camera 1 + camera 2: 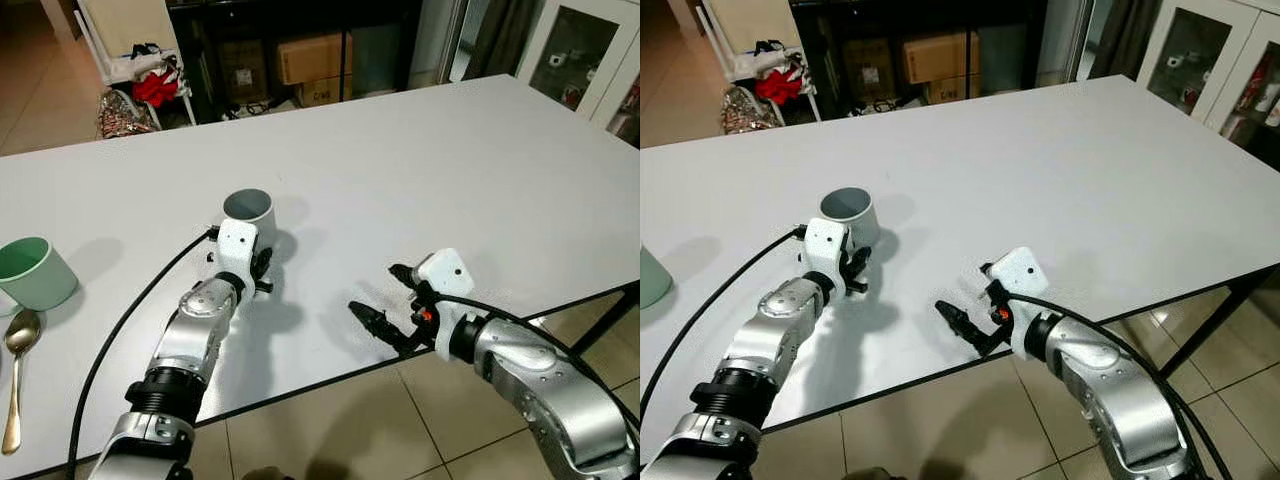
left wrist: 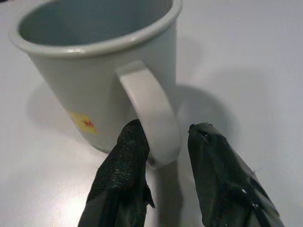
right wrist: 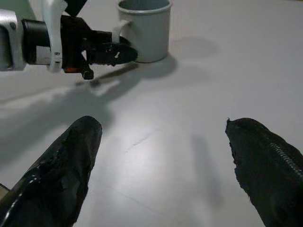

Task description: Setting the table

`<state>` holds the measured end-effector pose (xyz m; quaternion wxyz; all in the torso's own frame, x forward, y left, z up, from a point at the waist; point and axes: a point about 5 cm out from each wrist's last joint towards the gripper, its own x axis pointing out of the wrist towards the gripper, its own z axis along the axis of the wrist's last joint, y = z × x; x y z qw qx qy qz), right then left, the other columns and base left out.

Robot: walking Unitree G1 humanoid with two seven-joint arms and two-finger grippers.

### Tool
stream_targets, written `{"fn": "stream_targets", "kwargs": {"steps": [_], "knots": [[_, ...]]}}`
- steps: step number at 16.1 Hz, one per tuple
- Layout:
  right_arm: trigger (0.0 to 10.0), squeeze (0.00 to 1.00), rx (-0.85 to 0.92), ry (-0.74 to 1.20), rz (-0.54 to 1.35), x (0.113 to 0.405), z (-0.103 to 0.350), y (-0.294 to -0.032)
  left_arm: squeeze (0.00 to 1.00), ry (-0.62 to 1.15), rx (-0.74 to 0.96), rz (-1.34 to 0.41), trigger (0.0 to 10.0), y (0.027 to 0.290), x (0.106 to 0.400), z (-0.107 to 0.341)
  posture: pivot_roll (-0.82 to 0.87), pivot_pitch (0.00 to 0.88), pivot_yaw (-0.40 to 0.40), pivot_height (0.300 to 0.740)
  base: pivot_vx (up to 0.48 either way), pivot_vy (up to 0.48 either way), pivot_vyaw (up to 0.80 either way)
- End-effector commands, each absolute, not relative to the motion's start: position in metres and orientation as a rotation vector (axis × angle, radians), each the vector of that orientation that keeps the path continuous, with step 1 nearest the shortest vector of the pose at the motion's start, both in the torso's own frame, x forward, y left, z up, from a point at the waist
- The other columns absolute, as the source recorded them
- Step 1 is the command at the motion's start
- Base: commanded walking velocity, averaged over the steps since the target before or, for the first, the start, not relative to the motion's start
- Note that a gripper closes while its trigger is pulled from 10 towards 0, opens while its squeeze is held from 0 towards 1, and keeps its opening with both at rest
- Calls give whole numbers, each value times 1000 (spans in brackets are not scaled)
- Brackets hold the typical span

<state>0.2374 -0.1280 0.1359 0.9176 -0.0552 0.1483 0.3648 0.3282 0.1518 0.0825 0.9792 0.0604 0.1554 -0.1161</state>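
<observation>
The left tool [image 2: 165, 179] has its two black fingers set narrowly on either side of the handle [image 2: 151, 113] of the grey mug [image 1: 249, 213], which stands upright on the white tabletop [image 1: 420, 160] a little back from the near edge. The fingers look close to the handle but not clearly clamped on it, so I judge the grasp is being taken or let go — the frames do not settle which.

To do this well, the fingers should close squarely across the handle's flat sides, low enough that the mug cannot swing, and any lift should go straight up before moving sideways so the base does not drag and tip.

The right tool [image 1: 390, 300] hovers just above the tabletop near the front edge, fingers spread wide and holding nothing, pointed toward the mug.

A green cup [image 1: 35, 272] and a spoon [image 1: 17, 375] lie close together on the robot's far left, the spoon close to the near edge. Between the two tools and across the far half the tabletop gives broad open room for setting things down. The near edge is the one to mind — both arms reach over it, and the right tool sits almost on it.
</observation>
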Motion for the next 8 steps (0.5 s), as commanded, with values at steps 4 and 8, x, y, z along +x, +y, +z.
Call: {"fn": "stream_targets", "kwargs": {"steps": [4,8], "knots": [[10000,0,-76,253,722,233,150,-140,0,222,79,-249,10000,167,309,105,33,0,60,740,0,0,0],[10000,0,-52,221,644,229,154,-146,0,183,47,-221,10000,177,286,122,35,0,59,740,0,0,0]]}}
